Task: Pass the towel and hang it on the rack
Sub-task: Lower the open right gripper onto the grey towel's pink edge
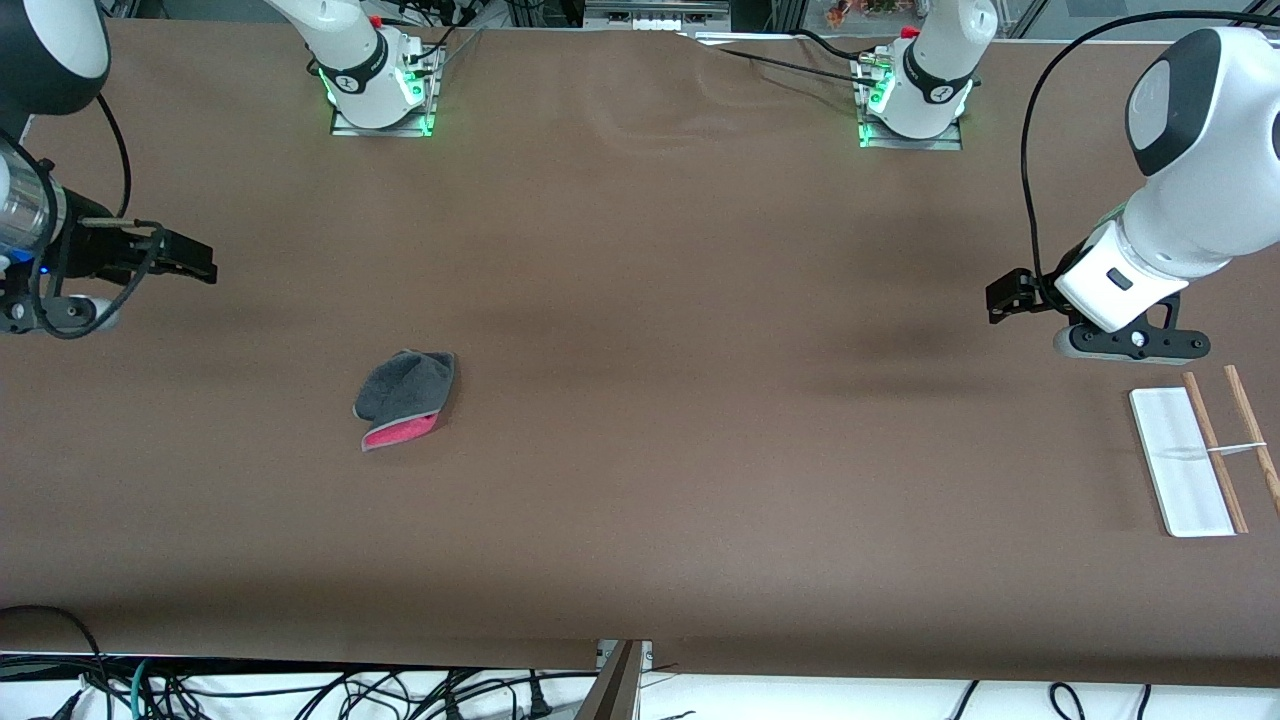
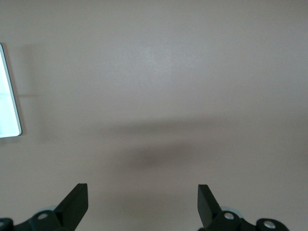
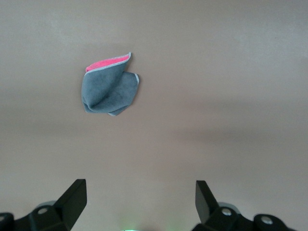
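Note:
The towel lies crumpled on the table toward the right arm's end, dark grey side up, with a pink-red fold and light grey edging showing. It also shows in the right wrist view. The rack stands at the left arm's end, with a white base, two brown rods and a thin crossbar. Its base edge shows in the left wrist view. My right gripper is open and empty over bare table, apart from the towel. My left gripper is open and empty over bare table beside the rack.
The brown table spans the view. The two arm bases stand at the edge farthest from the front camera. Cables hang below the nearest edge.

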Action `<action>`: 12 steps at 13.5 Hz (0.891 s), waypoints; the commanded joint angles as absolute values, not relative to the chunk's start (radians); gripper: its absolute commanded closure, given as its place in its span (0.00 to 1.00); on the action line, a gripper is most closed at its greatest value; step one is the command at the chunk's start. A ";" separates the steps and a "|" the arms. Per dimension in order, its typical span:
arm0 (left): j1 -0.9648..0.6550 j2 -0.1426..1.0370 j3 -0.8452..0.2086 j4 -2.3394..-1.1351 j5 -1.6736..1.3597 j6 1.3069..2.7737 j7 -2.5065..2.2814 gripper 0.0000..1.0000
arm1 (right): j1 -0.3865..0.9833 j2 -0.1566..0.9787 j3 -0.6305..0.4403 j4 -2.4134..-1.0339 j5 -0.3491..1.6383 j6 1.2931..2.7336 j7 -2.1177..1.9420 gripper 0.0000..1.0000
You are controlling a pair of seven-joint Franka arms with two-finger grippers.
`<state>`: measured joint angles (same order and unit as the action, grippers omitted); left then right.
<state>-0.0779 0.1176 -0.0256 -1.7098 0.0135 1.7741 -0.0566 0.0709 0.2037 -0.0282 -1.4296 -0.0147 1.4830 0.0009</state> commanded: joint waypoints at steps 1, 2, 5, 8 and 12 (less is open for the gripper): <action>-0.071 0.130 -0.029 -1.680 0.035 1.752 -0.040 0.00 | 0.072 0.242 -0.023 -1.414 -0.020 1.496 0.006 0.00; -0.071 0.130 -0.029 -1.680 0.035 1.752 -0.038 0.00 | 0.074 0.255 -0.023 -1.416 -0.018 1.505 0.009 0.00; -0.071 0.130 -0.029 -1.680 0.035 1.752 -0.040 0.00 | 0.087 0.304 -0.021 -1.416 -0.017 1.568 0.005 0.00; -0.071 0.130 -0.029 -1.680 0.035 1.752 -0.040 0.00 | 0.101 0.385 -0.021 -1.414 -0.008 1.659 0.011 0.00; -0.071 0.130 -0.029 -1.680 0.035 1.752 -0.040 0.00 | 0.103 0.523 -0.020 -1.414 -0.003 1.819 0.020 0.00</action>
